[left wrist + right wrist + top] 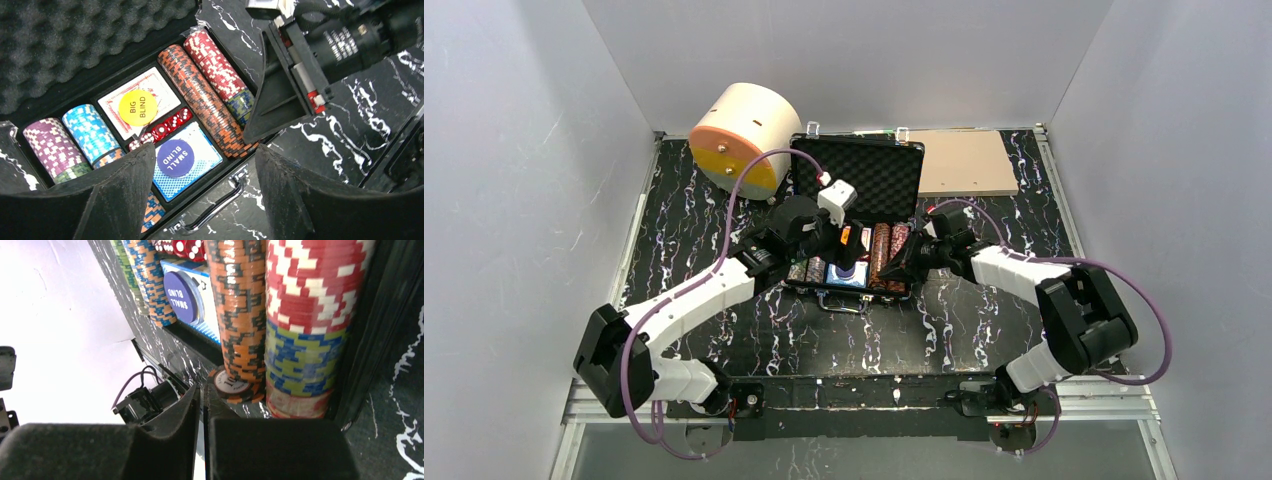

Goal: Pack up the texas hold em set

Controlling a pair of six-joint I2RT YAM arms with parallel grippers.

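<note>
Left gripper (205, 157) hovers over the front edge of the briefcase (869, 172), jaws apart. Right gripper (204, 392), jaws together, points at the orange chip row (241, 315).

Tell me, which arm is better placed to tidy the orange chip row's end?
Right, likely: right gripper, shut, sits at the end chip; left gripper hangs open above the blue deck.
</note>
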